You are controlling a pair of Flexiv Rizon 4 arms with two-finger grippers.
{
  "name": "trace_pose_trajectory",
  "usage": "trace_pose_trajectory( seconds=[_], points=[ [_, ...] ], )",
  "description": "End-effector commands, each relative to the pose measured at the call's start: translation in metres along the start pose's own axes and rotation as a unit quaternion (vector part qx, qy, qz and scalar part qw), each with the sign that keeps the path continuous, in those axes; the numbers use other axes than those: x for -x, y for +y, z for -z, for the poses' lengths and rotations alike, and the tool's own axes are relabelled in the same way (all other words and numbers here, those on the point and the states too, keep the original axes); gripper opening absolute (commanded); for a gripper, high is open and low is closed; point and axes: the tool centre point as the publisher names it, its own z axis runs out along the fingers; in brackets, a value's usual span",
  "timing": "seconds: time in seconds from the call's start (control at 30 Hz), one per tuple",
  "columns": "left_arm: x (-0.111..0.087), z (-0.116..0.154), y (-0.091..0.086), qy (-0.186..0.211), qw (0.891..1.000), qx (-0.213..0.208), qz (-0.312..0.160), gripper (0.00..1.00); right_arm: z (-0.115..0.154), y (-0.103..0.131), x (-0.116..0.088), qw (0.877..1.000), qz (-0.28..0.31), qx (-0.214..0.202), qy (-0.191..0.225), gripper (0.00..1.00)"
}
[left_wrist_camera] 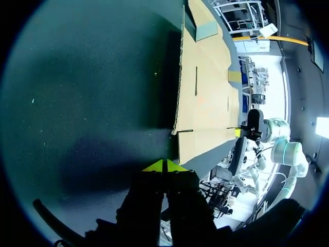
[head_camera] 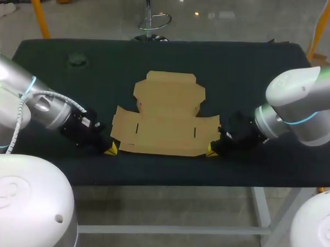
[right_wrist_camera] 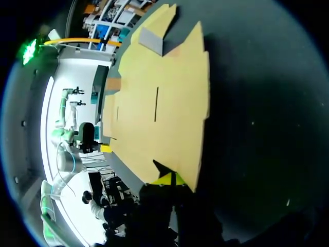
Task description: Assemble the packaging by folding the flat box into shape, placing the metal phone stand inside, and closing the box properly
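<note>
Box flat; left tool, right tool closed, only tips distinct

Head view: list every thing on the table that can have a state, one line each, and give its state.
Cardboard box: unfolded, lying flat, flaps spread out.
Left tool: shut, holding nothing, tips beside the box's left front corner.
Right tool: shut, tips at the box's right front corner.

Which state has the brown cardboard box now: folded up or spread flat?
Spread flat: the brown cardboard box lies unfolded on the dark table, side flaps out and slots showing.
</note>
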Motion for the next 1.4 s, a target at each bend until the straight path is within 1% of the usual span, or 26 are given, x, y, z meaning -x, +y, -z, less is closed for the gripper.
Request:
trace_pose_trajectory(
  seconds=[0.03, 0.2, 0.3, 0.43, 0.63, 0.9, 1.07, 1.4],
  points=[
    [0.001, -0.007, -0.013, 0.003, 1.000, 0.017, -0.002, 0.00, 0.000, 0.001, 0.000, 1.000, -0.001, -0.003, 0.000, 0.00],
    [-0.003, -0.013, -0.016, 0.002, 1.000, 0.025, -0.007, 0.00, -0.001, 0.002, 0.000, 1.000, -0.001, -0.004, -0.001, 0.00],
    [-0.006, -0.012, -0.016, -0.003, 1.000, 0.025, -0.013, 0.00, -0.001, 0.002, -0.002, 1.000, 0.000, -0.004, -0.002, 0.00],
    [-0.013, -0.014, -0.011, -0.019, 0.999, 0.018, -0.021, 0.00, -0.001, 0.001, -0.004, 1.000, 0.003, -0.004, -0.004, 0.00],
    [-0.019, -0.011, -0.008, -0.036, 0.999, 0.009, -0.029, 0.00, -0.001, 0.001, -0.009, 1.000, 0.009, -0.001, -0.010, 0.00],
    [-0.027, -0.009, -0.004, -0.050, 0.998, 0.002, -0.039, 0.00, 0.000, 0.002, -0.014, 1.000, 0.015, 0.000, -0.015, 0.00],
    [-0.029, -0.011, -0.003, -0.056, 0.998, 0.002, -0.042, 0.00, 0.000, 0.004, -0.015, 1.000, 0.015, 0.002, -0.015, 0.00],
    [-0.028, -0.008, -0.001, -0.059, 0.997, -0.002, -0.041, 0.00, 0.009, 0.005, -0.016, 1.000, 0.012, 0.021, -0.009, 0.00]
  ],
)
